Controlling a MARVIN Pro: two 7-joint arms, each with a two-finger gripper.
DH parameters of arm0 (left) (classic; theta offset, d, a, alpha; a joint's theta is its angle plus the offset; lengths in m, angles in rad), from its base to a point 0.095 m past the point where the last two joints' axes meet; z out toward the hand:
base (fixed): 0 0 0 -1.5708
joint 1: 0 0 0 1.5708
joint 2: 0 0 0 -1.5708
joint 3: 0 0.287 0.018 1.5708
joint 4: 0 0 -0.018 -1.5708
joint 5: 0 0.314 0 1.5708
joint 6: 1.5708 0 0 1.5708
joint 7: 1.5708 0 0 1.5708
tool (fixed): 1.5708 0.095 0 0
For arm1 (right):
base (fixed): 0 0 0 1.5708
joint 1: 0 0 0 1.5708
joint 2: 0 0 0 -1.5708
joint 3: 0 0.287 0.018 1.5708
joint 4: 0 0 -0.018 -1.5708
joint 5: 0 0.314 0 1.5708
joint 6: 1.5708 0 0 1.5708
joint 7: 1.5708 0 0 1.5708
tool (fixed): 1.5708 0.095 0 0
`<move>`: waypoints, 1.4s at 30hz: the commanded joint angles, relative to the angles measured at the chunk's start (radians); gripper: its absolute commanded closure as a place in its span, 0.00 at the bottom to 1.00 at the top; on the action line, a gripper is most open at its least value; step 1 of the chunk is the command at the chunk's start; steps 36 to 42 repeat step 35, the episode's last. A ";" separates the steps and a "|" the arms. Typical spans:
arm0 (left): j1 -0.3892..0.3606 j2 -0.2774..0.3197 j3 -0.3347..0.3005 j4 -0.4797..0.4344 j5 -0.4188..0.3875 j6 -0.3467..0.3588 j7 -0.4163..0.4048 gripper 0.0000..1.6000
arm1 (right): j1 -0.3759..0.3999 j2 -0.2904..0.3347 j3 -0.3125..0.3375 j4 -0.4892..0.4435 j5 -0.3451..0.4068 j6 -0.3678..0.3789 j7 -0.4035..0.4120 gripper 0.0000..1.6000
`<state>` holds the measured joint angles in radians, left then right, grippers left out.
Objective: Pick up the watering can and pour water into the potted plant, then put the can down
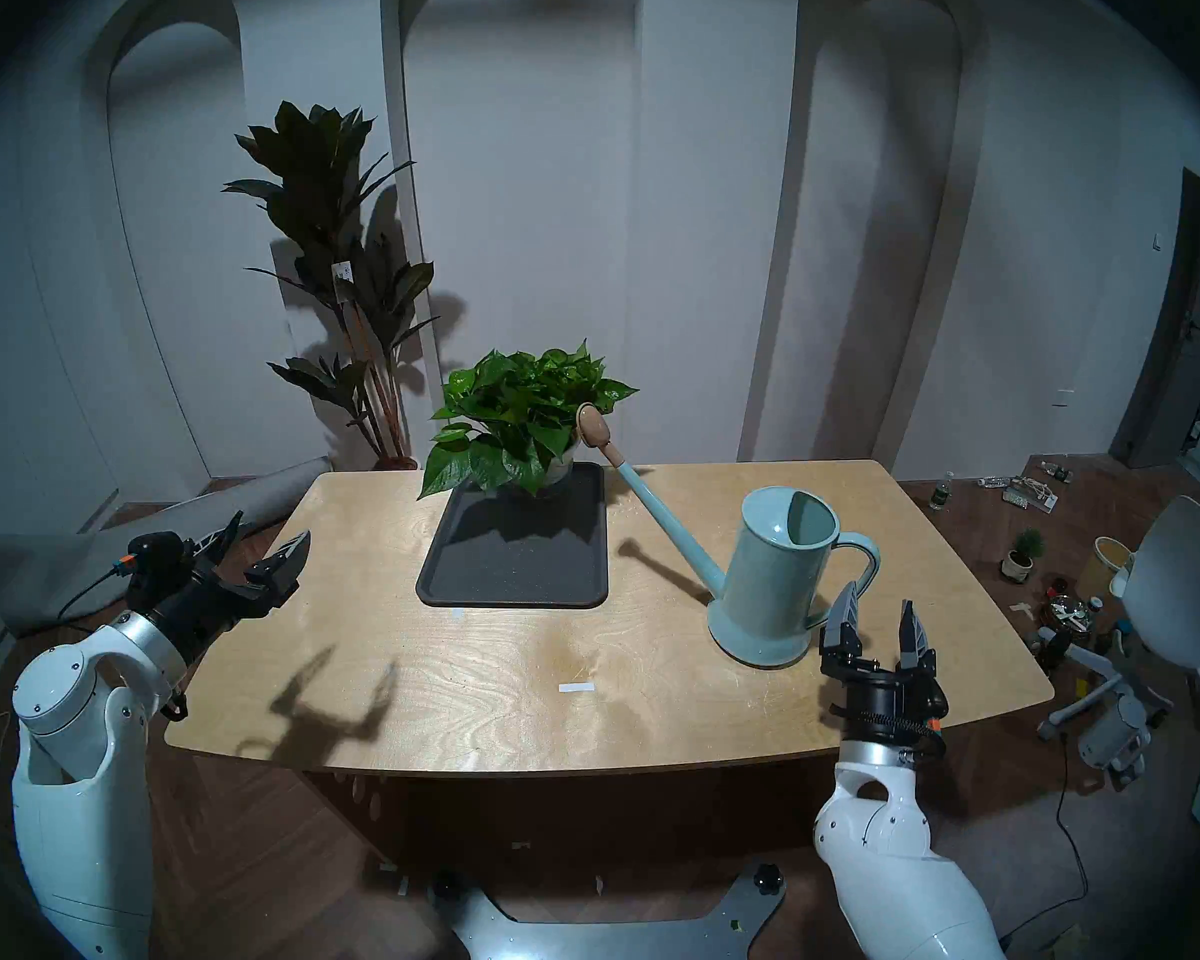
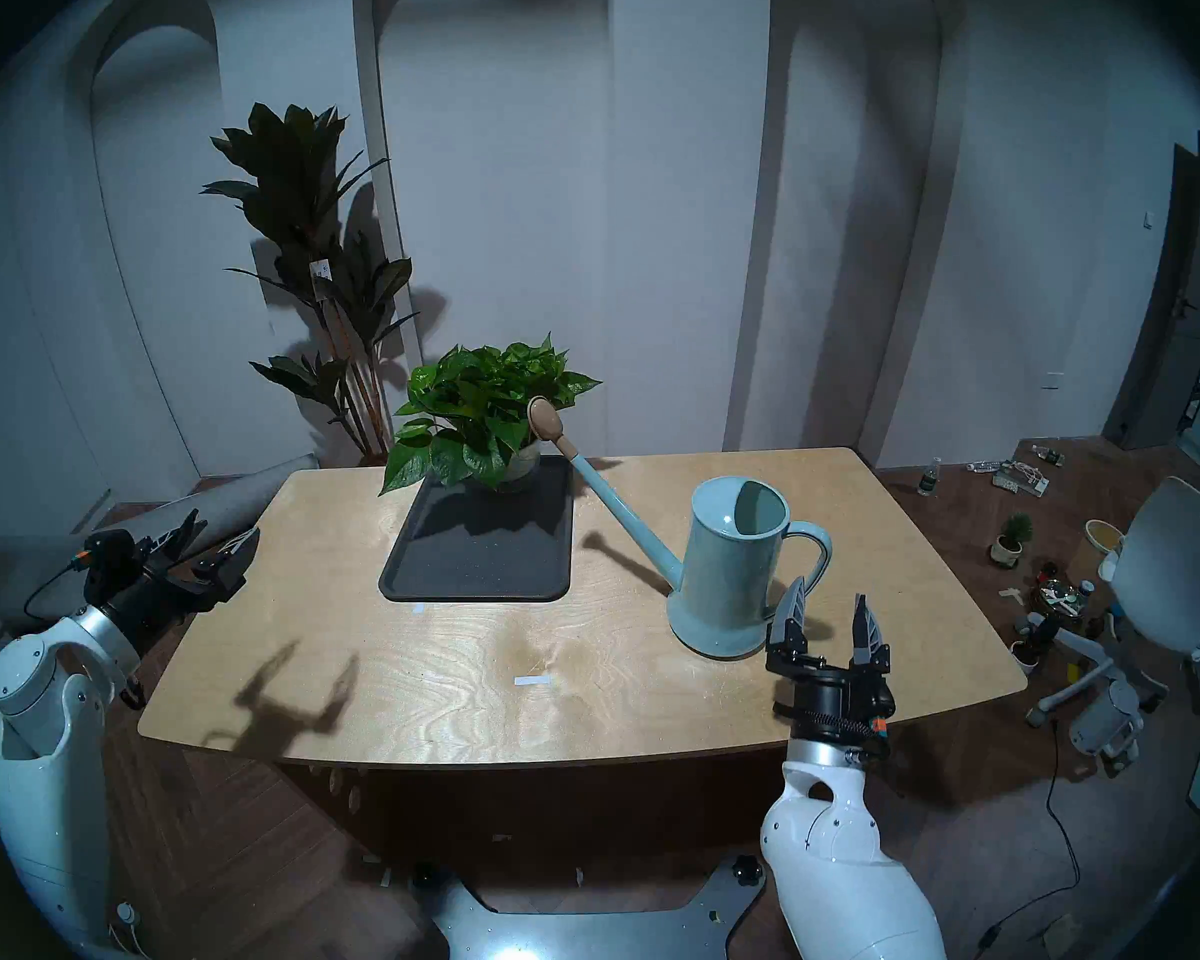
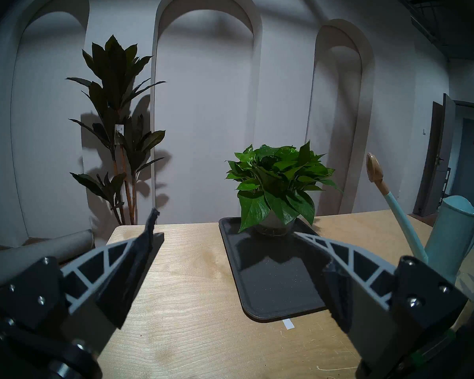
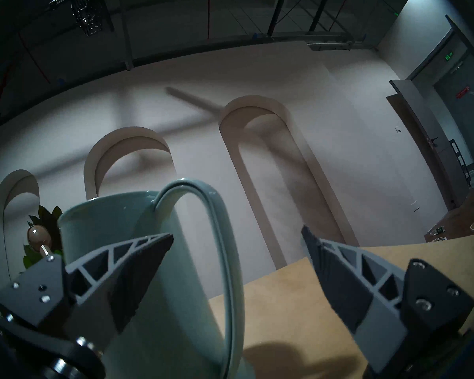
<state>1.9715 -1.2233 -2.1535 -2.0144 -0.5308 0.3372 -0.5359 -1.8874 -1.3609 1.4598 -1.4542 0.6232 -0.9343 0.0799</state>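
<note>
The pale teal watering can (image 1: 777,571) (image 2: 729,564) (image 3: 449,233) stands upright on the right half of the wooden table (image 1: 514,716). Its long spout with the tan rose (image 1: 592,426) reaches toward the potted plant (image 1: 521,418) (image 2: 486,404) (image 3: 277,178). That bushy green plant sits at the far end of a black tray (image 1: 514,571). My right gripper (image 1: 878,602) (image 2: 829,595) (image 4: 237,233) is open, just on the near side of the can's loop handle (image 4: 225,233), which lines up with the gap between the fingers. My left gripper (image 1: 270,530) (image 3: 225,222) hangs open and empty over the table's left edge.
A tall dark-leaved plant (image 1: 334,245) stands on the floor behind the table's far left corner. A grey roll (image 1: 168,522) lies left of the table. A white chair (image 1: 1179,577), a tiny potted plant (image 1: 1023,553) and clutter are on the floor to the right. White tape marks (image 1: 576,688) lie on the tabletop.
</note>
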 commanded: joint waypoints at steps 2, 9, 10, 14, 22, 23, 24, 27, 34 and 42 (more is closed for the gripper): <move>-0.004 0.002 0.000 -0.011 -0.001 -0.003 -0.002 0.00 | -0.124 -0.018 -0.082 -0.064 -0.050 -0.026 0.051 0.00; -0.005 0.002 0.000 -0.007 -0.001 -0.002 -0.002 0.00 | -0.225 0.022 -0.085 -0.174 -0.106 -0.026 0.081 0.00; -0.005 0.003 0.000 -0.007 -0.001 -0.002 -0.002 0.00 | -0.223 0.028 -0.085 -0.172 -0.112 -0.026 0.084 0.00; -0.005 0.003 0.000 -0.005 -0.001 -0.002 -0.002 0.00 | -0.268 0.051 -0.062 -0.219 -0.141 -0.026 0.093 0.00; -0.006 0.003 0.001 -0.002 -0.001 -0.002 -0.002 0.00 | -0.374 0.097 0.093 -0.343 -0.171 -0.026 0.079 0.00; -0.006 0.003 0.001 -0.002 -0.001 -0.002 -0.002 0.00 | -0.387 0.102 0.118 -0.363 -0.174 -0.026 0.077 0.00; -0.006 0.003 0.001 -0.002 -0.001 -0.002 -0.002 0.00 | -0.395 0.105 0.141 -0.372 -0.174 -0.026 0.074 0.00; -0.006 0.003 0.001 -0.002 -0.001 -0.002 -0.002 0.00 | -0.409 0.116 0.198 -0.409 -0.170 -0.026 0.059 0.00; -0.007 0.003 0.001 -0.002 -0.001 -0.003 -0.003 0.00 | -0.425 0.145 0.321 -0.501 -0.156 -0.026 -0.013 0.00; -0.007 0.004 0.001 -0.002 -0.001 -0.003 -0.003 0.00 | -0.426 0.147 0.330 -0.506 -0.151 -0.026 -0.024 0.00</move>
